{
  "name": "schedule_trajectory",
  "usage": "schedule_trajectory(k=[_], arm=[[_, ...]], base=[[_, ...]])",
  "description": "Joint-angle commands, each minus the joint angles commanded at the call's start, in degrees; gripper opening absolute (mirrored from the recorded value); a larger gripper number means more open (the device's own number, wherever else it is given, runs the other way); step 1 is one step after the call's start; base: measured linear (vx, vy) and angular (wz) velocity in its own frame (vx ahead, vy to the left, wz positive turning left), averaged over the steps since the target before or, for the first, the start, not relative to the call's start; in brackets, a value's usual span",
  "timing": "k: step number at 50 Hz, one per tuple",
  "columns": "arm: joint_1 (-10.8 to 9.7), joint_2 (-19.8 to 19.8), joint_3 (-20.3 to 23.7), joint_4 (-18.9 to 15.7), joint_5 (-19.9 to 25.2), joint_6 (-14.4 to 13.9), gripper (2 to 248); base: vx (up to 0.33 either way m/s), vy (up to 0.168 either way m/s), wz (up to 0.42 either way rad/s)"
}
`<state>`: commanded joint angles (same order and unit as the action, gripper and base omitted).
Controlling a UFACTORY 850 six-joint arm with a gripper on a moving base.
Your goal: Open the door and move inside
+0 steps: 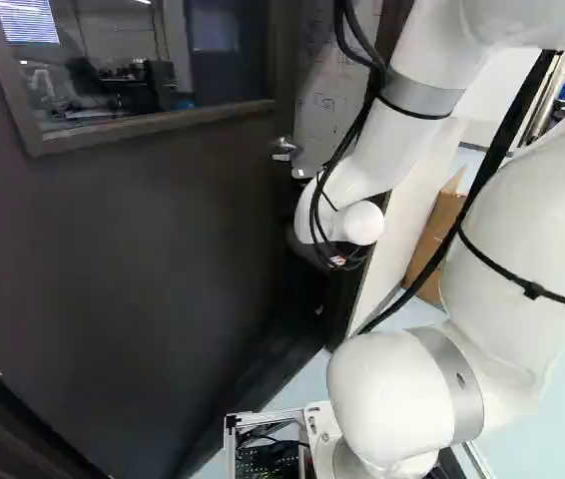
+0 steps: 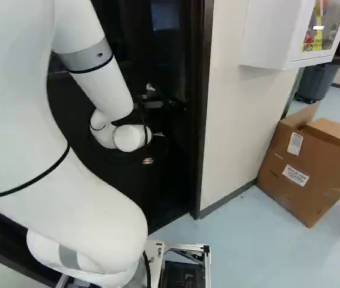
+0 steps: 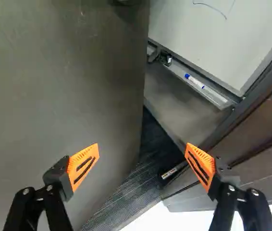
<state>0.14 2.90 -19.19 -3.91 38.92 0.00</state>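
The dark door (image 1: 143, 230), with a window in its upper part, stands ajar; its lever handle (image 1: 284, 150) is beyond the arm's wrist, and in the right base view the handle (image 2: 152, 104) shows above the wrist. My gripper's fingers are hidden in both base views. In the wrist view the gripper (image 3: 142, 156) is open and its fingers are wide apart. The door's face (image 3: 68, 96) lies past one finger, and its free edge runs ahead between the two. Past the other finger is the brown door frame (image 3: 251, 144). Nothing is gripped.
Through the gap show a whiteboard (image 3: 222, 38), its tray with a marker (image 3: 195, 82) and a dark ridged floor strip (image 3: 126, 192). Right of the doorway are a cream wall (image 2: 236, 120), a white wall cabinet (image 2: 272, 36), a cardboard box (image 2: 308, 168) and a grey bin (image 2: 319, 79).
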Motion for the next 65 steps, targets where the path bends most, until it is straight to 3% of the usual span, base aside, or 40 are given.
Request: schedule_trajectory(k=[41, 65], arm=[[0.06, -0.09, -0.08, 0.69, 0.91, 0.00, 247], [1.70, -2.09, -2.09, 2.63, 2.31, 0.00, 247]], base=[[0.005, 0.015, -0.003], [0.000, 0.000, 0.000]])
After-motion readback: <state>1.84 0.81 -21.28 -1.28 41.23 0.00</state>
